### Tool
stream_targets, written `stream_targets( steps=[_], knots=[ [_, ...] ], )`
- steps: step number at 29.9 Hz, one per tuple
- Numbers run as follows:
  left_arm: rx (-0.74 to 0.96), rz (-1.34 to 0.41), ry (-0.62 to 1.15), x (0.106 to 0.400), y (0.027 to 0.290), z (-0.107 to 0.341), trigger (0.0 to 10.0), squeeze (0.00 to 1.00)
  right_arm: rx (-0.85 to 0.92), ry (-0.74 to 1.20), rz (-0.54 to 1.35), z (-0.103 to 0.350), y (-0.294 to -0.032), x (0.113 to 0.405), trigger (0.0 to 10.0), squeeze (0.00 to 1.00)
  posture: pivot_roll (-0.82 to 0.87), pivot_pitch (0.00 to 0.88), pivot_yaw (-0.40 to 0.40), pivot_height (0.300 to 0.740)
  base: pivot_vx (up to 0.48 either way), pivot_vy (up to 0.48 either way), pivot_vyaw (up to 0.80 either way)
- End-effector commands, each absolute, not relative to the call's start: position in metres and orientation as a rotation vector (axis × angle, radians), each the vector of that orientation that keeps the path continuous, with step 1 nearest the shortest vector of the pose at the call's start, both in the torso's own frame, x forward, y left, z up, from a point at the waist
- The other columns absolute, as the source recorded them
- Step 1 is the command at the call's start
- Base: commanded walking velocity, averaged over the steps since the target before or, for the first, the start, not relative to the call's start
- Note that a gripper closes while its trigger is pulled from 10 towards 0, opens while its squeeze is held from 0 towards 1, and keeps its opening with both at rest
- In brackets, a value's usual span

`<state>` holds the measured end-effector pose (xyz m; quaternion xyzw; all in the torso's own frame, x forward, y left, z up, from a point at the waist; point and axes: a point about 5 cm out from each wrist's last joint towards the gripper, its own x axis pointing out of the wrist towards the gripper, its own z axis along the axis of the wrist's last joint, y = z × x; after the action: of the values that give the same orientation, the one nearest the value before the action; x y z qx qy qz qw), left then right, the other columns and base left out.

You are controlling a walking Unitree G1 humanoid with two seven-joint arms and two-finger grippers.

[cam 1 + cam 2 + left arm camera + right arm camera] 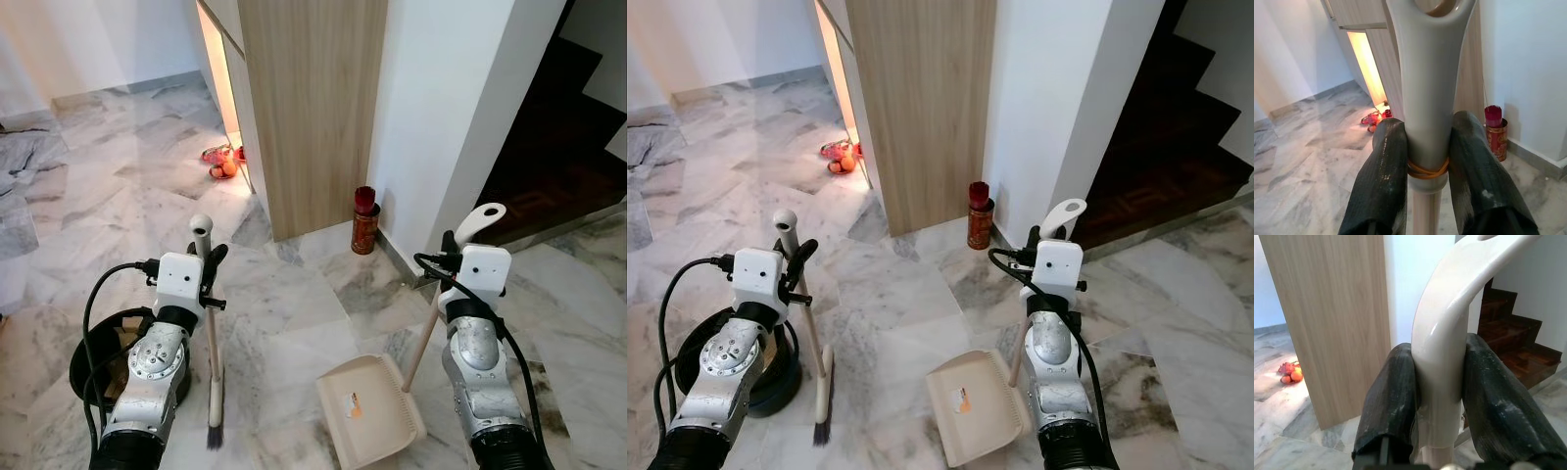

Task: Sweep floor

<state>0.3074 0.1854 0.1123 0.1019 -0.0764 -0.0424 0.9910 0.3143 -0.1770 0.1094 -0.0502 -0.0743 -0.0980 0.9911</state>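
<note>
My left gripper point(210, 257) is shut on the upper handle of a beige broom point(210, 333); its dark bristles point(215, 436) rest on the marble floor. In the left wrist view both black fingers point(1382, 176) clamp the broom handle point(1426, 98). On the right, my right gripper point(453, 245) is shut on the cream handle of a dustpan point(367, 406), whose tray lies flat on the floor between my arms. The right wrist view shows the fingers point(1388, 401) squeezing the dustpan handle point(1442, 352).
A wooden cabinet point(309, 108) and white wall stand ahead. A red-brown canister point(364, 221) sits at the wall's foot. Red and orange items point(221, 162) lie by the cabinet's lit gap. Dark stairs point(568, 127) rise at right. A black bin point(118, 352) sits beside my left arm.
</note>
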Motion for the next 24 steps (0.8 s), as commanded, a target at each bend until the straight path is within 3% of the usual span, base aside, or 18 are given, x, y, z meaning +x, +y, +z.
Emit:
stream_targets(
  steps=[1, 3, 4, 9, 10, 11, 14, 15, 17, 18, 19, 20, 21, 22, 23, 24],
  knots=[
    [0.228, -0.083, -0.197, 0.3112, 0.1888, 0.122, 10.0, 0.0, -0.086, -0.213, -0.192, 0.1229, -0.1728, 0.3183, 10.0, 0.0, -0.08, 0.007, 0.065, 0.74, 0.0, 0.0, 0.0],
    [0.228, -0.089, -0.197, 0.3112, 0.1883, 0.1218, 10.0, 0.0, -0.086, -0.213, -0.192, 0.1229, -0.1725, 0.3185, 10.0, 0.0, -0.08, 0.007, 0.065, 0.74, 0.0, 0.0, 0.0],
    [0.222, -0.095, -0.2, 0.3112, 0.1878, 0.1219, 0.0, 0.0, -0.086, -0.214, -0.191, 0.1231, -0.1721, 0.3187, 10.0, 0.0, -0.07, 0.004, 0.064, 0.74, 0.0, 0.0, 0.0],
    [0.22, -0.095, -0.202, 0.3114, 0.1879, 0.1223, 0.0, 0.0, -0.086, -0.215, -0.189, 0.1235, -0.1715, 0.3191, 10.0, 0.0, -0.07, 0.004, 0.064, 0.74, 0.0, 0.0, 0.0],
    [0.223, -0.085, -0.203, 0.3121, 0.1887, 0.1228, 3.6, 0.0, -0.085, -0.215, -0.188, 0.1236, -0.171, 0.3196, 10.0, 0.0, -0.07, 0.0, 0.063, 0.74, 0.0, 0.0, 0.0],
    [0.225, -0.082, -0.203, 0.3127, 0.1889, 0.1229, 10.0, 0.0, -0.085, -0.215, -0.188, 0.1236, -0.171, 0.3198, 10.0, 0.0, -0.07, 0.0, 0.063, 0.74, 0.0, 0.0, 0.0],
    [0.227, -0.09, -0.205, 0.3135, 0.1884, 0.1232, 9.9, 0.0, -0.084, -0.217, -0.187, 0.1236, -0.1706, 0.32, 10.0, 0.0, -0.07, 0.0, 0.063, 0.74, 0.0, 0.0, 0.0],
    [0.226, -0.091, -0.207, 0.3136, 0.188, 0.1234, 0.0, 0.0, -0.084, -0.217, -0.187, 0.1236, -0.1703, 0.3201, 10.0, 0.0, -0.07, 0.0, 0.063, 0.74, 0.0, 0.0, 0.0],
    [0.225, -0.09, -0.209, 0.3137, 0.1877, 0.1236, 0.0, 0.0, -0.084, -0.217, -0.186, 0.1236, -0.1701, 0.3201, 10.0, 0.0, -0.07, 0.0, 0.061, 0.74, 0.0, 0.0, 0.0],
    [0.224, -0.088, -0.209, 0.3137, 0.1877, 0.1236, 7.1, 0.0, -0.083, -0.217, -0.186, 0.1237, -0.1699, 0.3202, 10.0, 0.0, -0.07, 0.0, 0.061, 0.74, 0.0, 0.0, 0.0],
    [0.226, -0.082, -0.209, 0.3138, 0.188, 0.1236, 7.1, 0.0, -0.083, -0.218, -0.185, 0.1238, -0.1697, 0.3204, 10.0, 0.0, -0.07, 0.0, 0.061, 0.74, 0.0, 0.0, 0.0],
    [0.225, -0.082, -0.208, 0.3139, 0.1879, 0.1233, 10.0, 0.0, -0.083, -0.219, -0.185, 0.1241, -0.1696, 0.3206, 10.0, 0.0, -0.07, 0.0, 0.061, 0.74, 0.0, 0.0, 0.0],
    [0.228, -0.087, -0.209, 0.314, 0.1875, 0.1232, 8.0, 0.0, -0.083, -0.22, -0.186, 0.1243, -0.1697, 0.3207, 10.0, 0.0, -0.07, 0.0, 0.061, 0.74, 0.0, 0.0, 0.0],
    [0.226, -0.091, -0.209, 0.3139, 0.1871, 0.123, 0.5, 0.0, -0.083, -0.22, -0.186, 0.1245, -0.1697, 0.3208, 10.0, 0.0, -0.07, 0.0, 0.061, 0.74, 0.0, 0.0, 0.0],
    [0.225, -0.093, -0.208, 0.3138, 0.1869, 0.1227, 0.0, 0.0, -0.083, -0.221, -0.187, 0.1246, -0.1697, 0.3208, 10.0, 0.0, -0.07, 0.0, 0.061, 0.74, 0.0, 0.0, 0.0],
    [0.225, -0.09, -0.208, 0.3137, 0.1871, 0.1226, 0.7, 0.0, -0.084, -0.221, -0.186, 0.1246, -0.1697, 0.3208, 10.0, 0.0, -0.07, 0.0, 0.061, 0.74, 0.0, 0.0, 0.0]
  ],
)
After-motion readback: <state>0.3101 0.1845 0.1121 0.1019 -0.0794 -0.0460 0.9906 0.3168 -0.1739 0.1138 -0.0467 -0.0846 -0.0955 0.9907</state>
